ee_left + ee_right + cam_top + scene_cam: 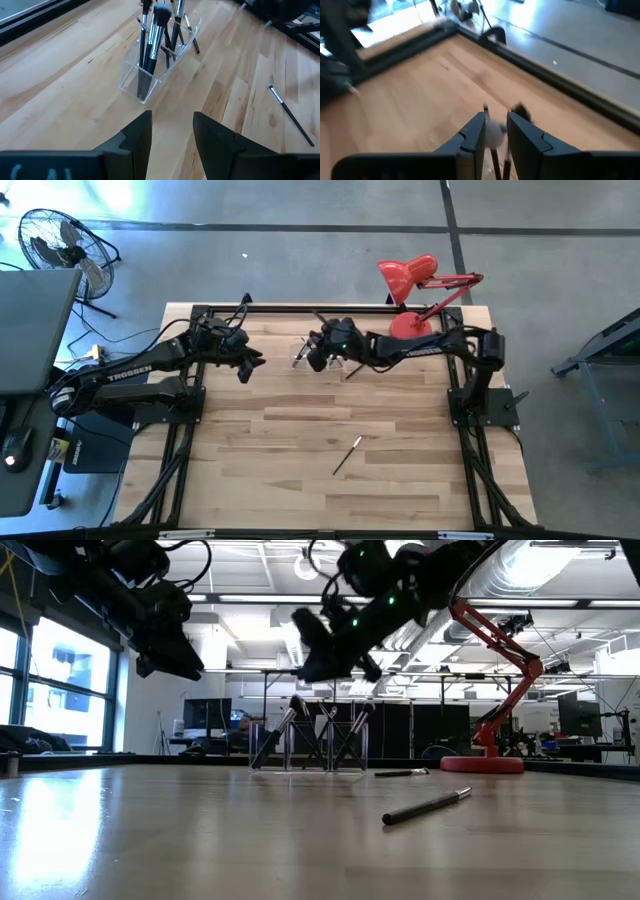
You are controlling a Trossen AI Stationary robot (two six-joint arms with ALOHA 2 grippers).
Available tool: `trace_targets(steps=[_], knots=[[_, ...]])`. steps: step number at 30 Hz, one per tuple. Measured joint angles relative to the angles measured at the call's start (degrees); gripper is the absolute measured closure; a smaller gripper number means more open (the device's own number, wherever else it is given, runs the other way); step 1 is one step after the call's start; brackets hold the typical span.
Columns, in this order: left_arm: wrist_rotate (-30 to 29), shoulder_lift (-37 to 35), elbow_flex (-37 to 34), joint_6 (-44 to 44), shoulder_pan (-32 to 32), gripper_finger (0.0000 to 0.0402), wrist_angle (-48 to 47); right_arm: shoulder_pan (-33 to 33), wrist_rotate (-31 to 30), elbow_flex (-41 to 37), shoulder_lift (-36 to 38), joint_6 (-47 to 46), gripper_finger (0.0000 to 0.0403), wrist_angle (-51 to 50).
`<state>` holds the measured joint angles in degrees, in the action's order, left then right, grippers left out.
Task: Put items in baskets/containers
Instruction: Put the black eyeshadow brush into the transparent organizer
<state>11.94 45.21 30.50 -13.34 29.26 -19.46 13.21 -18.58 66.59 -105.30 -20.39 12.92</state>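
Clear holder (159, 65) stands at the far middle of the table (300, 440), with several brushes (152, 45) upright or leaning in its compartments, dark handles down and bristles up. In the low view the holder (310, 752) shows brushes crossing each other at angles.

Right gripper (318, 352) hangs right over the holder, above the brush tops. Its fingers (472, 135) are a narrow gap apart, with brush tips showing between and just under them (blurred, cannot tell if it has hold of one).

Left gripper (245, 363) hovers just left of the holder, off the table. Its fingers (137, 137) are spread apart with bare wood between them, holding nothing.

One loose brush (347, 455) lies flat at mid-table, well apart from the holder, angled with its pale end toward the far side; the same brush (427, 806) is nearest in the low view. Another brush (402, 773) lies flat just beside the holder, toward the lamp side.

Red desk lamp (415, 290) sits at the far right corner, its round base (483, 764) on the table, near the right arm's shoulder.
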Motion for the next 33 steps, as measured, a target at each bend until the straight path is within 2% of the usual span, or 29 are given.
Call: trace_targets(steps=[6,9,12,14,16,20,22,26,33], knots=[[-2.3,0.02,0.0,0.0,0.0,0.026,0.02,-0.11,4.08,0.02,7.6,-0.76,0.0328,-6.45],[-2.37,0.04,0.01,0.0,-0.01,0.026,0.04,-0.11,9.26,0.02,11.64,-6.6,0.0328,-13.97],[-3.68,0.04,0.02,-1.24,-0.71,0.0261,0.02,-0.16,13.19,0.02,15.33,-8.33,0.0328,-23.31],[-6.01,0.04,0.02,-2.35,-2.5,0.0272,-0.13,-0.83,12.58,0.02,17.68,-10.62,0.033,-29.33],[-8.75,0.07,0.02,-3.9,-5.33,0.029,-0.17,-2.26,9.13,0.02,19.67,-11.16,0.0337,-35.44],[-14.22,2.14,1.59,-7.97,-12.86,0.0362,-1.71,-5.74,5.45,-0.06,22.66,-9.9,0.0374,-45.92],[-17.68,3.91,3.23,-9.94,-16.96,0.039,-2.87,-7.21,5.7,-1.78,23.95,-9.59,0.0394,-46.63],[-25.9,10.73,7.65,-15.27,-24.55,0.0397,-3.46,-9.91,6.91,-9.22,26.83,-12.65,0.039,-45.0],[-31.54,28.52,21.65,-23.47,-35.0,0.04,-9.82,-15.88,9.17,-23.4,34.63,-21.61,0.04,-37.54]])
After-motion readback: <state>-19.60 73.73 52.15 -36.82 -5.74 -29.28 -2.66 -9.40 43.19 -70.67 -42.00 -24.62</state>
